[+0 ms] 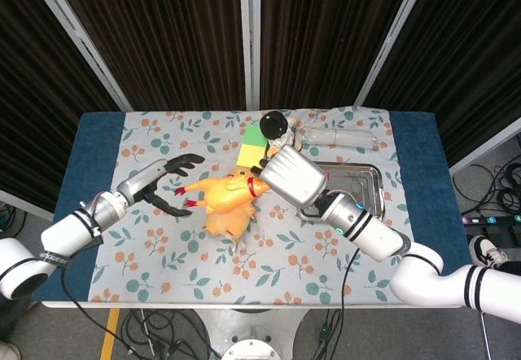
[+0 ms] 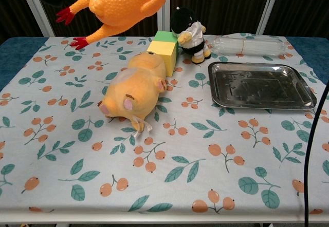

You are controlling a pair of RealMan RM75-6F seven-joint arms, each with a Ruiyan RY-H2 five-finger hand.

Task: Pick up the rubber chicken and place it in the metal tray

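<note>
Right hand (image 1: pixel 291 178) grips rubber chicken (image 1: pixel 221 193) mid-frame, above table; left hand (image 1: pixel 163 182) fingers wide nr its feet; metal tray (image 1: pixel 370 182) right.

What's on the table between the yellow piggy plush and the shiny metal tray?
Nothing. In the chest view, only bare leaf-and-berry tablecloth lies between the yellow pig plush and the silver metal tray. The head view hides that stretch.

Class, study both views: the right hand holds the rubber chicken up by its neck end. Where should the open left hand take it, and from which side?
Take the rubber chicken around its legs, coming from the robot's left. Its red feet point straight at the left hand, whose fingers are spread open beside them, while the right hand covers the head end. The thin legs probably suit a wrap of the fingers better than the fat, rounded belly.
</note>
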